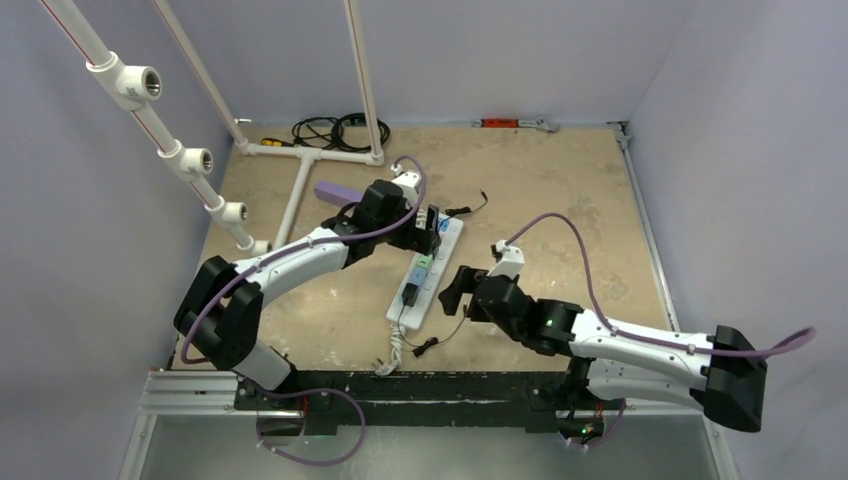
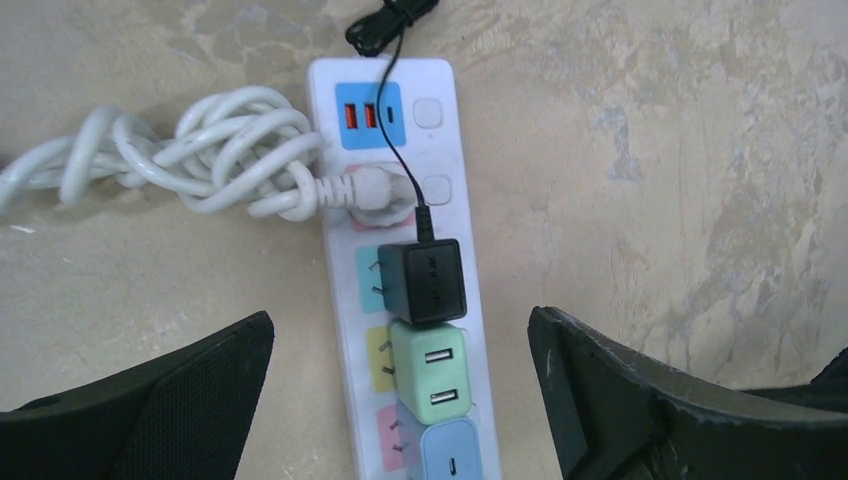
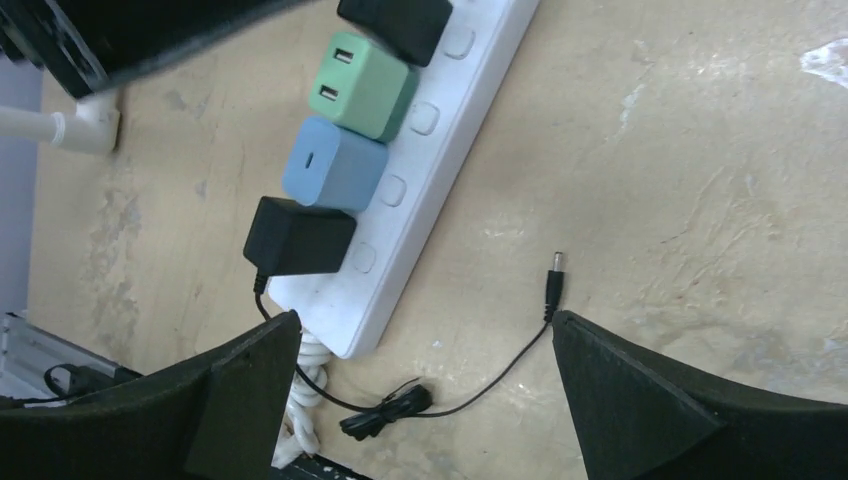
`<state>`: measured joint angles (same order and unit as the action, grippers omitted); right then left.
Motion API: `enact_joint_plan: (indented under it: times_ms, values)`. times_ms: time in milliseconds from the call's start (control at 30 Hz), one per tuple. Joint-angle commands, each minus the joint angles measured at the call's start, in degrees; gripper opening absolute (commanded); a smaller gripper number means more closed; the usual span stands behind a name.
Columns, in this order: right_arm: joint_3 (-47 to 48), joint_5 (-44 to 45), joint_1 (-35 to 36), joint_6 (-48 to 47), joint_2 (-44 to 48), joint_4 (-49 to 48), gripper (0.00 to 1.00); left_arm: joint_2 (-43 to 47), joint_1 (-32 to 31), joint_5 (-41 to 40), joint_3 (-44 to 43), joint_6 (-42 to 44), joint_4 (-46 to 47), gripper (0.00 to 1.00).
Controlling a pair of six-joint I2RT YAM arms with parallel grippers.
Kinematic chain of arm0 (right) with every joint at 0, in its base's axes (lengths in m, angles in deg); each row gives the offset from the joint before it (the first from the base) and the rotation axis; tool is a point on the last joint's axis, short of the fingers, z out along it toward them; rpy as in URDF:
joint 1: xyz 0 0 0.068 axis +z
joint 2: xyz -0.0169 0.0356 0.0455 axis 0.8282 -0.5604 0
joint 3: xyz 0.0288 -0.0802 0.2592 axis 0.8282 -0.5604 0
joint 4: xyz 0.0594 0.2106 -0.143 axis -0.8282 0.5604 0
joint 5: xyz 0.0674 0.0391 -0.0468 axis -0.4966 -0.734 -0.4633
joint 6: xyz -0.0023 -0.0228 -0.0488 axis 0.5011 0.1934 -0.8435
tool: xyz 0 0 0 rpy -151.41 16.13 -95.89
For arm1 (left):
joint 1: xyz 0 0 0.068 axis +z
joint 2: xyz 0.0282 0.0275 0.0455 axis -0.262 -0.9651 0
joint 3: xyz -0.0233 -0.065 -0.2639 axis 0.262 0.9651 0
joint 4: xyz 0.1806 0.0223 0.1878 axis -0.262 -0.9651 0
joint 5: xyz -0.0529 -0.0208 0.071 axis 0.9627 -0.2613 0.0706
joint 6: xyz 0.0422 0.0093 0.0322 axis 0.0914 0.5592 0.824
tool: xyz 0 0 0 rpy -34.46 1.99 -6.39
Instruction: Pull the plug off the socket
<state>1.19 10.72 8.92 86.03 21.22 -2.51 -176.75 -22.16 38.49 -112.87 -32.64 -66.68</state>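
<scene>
The socket is a long white strip lying slantwise mid-table, with coloured outlet faces. Several plugs sit in a row on it: a black plug with a thin cord, a green USB charger, a blue charger and a black adapter at the near end. I cannot tell whether that adapter is seated. My left gripper hangs open above the strip's far half, its fingers straddling the green charger. My right gripper is open beside the socket's near end, holding nothing.
A bundled white cord lies beside the strip. The adapter's thin black cable and barrel jack trail on the table under my right gripper. A purple box, a white pipe frame and coiled black cable sit at the back left.
</scene>
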Motion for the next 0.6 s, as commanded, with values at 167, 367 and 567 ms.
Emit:
enact_joint_plan:
  times_ms: [167,367,567]
  values:
    - [-5.9,-6.2,-12.1,-5.5,4.9,-7.7,0.99,-6.6,-4.2,-2.8,-4.1,1.1,-0.3,0.93]
    - [-8.3,-10.7,-20.4,-8.2,4.5,-13.1,0.99,-8.9,-7.4,-4.0,-4.8,4.7,-0.1,0.65]
    - [-9.6,-11.7,-23.5,-9.3,6.2,-13.1,0.99,-11.5,-11.4,-12.2,-7.1,9.6,-3.7,0.4]
